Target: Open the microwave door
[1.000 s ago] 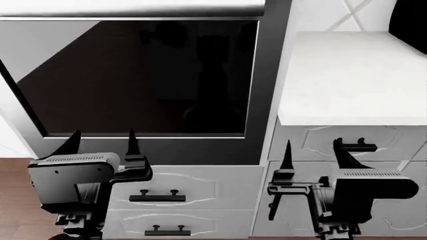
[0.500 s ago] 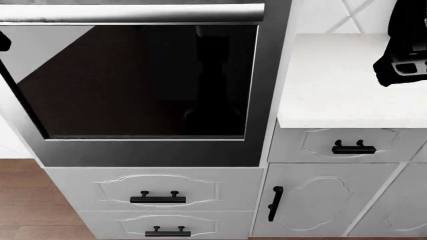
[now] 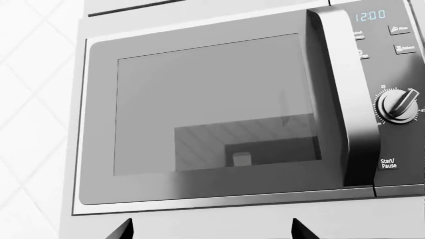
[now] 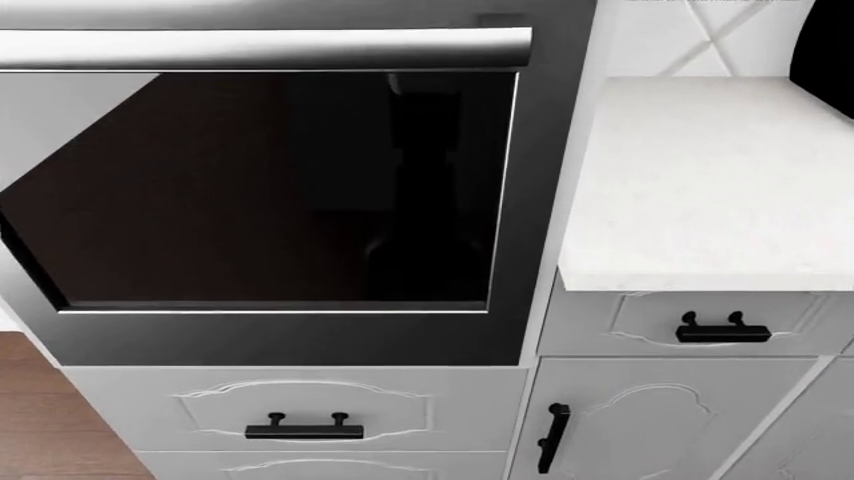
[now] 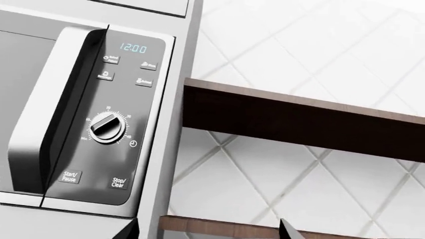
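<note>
The microwave [image 3: 212, 114] fills the left wrist view: a grey door with a window and a tall silver handle [image 3: 342, 99] on its right side, shut flush with the frame. Beside the handle are the clock, buttons and a dial [image 3: 400, 105]. My left gripper [image 3: 212, 231] faces the strip below the door, open, with only its two dark fingertips [image 3: 125, 230] showing. In the right wrist view the handle [image 5: 47, 114] and control panel [image 5: 119, 124] lie ahead. My right gripper [image 5: 207, 231] is open below the panel's edge. Neither touches the microwave, which is out of the head view.
The head view shows a built-in oven [image 4: 267, 190] with a dark glass front, a white countertop [image 4: 707, 180] to its right, and drawers with black pulls [image 4: 303, 430] below. Wooden shelves [image 5: 299, 117] on a tiled wall stand beside the microwave.
Both arms have risen out of the head view, where the grippers stood low by the drawers a second ago. The oven and countertop now sit lower in that view.
</note>
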Controlling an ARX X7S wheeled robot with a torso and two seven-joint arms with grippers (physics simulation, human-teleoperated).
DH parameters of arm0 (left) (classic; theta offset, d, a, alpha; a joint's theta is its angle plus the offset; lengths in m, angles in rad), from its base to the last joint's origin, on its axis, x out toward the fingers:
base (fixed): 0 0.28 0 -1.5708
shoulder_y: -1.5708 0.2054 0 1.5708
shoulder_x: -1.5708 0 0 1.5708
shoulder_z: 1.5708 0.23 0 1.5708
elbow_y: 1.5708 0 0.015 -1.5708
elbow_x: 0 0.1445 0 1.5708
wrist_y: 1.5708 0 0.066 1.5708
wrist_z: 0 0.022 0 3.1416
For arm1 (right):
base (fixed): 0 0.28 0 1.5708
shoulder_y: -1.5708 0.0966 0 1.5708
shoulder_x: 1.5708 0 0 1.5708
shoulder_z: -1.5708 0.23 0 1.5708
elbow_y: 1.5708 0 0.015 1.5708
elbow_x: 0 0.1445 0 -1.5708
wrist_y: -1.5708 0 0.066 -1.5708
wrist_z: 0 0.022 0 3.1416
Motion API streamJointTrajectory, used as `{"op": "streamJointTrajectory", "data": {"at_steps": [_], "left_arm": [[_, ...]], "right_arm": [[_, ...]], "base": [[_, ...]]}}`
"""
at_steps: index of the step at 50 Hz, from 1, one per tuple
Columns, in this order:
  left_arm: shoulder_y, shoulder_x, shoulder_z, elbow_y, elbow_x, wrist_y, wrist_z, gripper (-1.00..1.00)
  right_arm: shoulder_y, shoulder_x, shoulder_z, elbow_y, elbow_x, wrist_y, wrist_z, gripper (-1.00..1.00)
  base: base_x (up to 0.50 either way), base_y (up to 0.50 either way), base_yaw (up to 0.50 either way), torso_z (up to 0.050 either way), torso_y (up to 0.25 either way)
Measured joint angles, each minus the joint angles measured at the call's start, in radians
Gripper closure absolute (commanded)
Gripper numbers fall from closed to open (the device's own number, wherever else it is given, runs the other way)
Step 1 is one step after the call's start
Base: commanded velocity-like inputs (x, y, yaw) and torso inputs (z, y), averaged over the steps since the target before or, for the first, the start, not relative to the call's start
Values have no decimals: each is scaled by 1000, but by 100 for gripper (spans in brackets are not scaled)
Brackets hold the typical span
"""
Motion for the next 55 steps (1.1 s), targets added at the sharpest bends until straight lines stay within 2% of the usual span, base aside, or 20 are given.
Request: {"op": "streamJointTrajectory", "data": {"at_steps": [14, 29, 35, 45, 51, 55], "left_arm": [[-89, 108, -54, -126, -75, -146, -115, -100], [-110, 141, -66, -152, -105, -176, -145, -100], [-114, 188, -83, -169, -89, -191, -136, -100], [-116, 328, -108, -212, 133, -204, 11, -100], [-117, 431, -125, -239, 371, -207, 175, -100], [-117, 506, -137, -265, 584, -201, 331, -100]], "right_arm": [[115, 1, -23, 50, 18, 55, -13, -100], [134, 7, -26, 56, 16, 71, -19, -100], [128, 9, -28, 50, 11, 74, -19, -100], [78, 26, -18, 35, 7, 57, -22, -100], [36, 41, -5, 20, -5, 41, -32, -100], [12, 51, 3, 11, -17, 34, -42, -100]], "base": [[267, -287, 0, 0, 0], [172, -105, 0, 0, 0], [0, 0, 0, 0, 0], [0, 0, 0, 0, 0], [0, 0, 0, 0, 0], [0, 0, 0, 0, 0]]}}
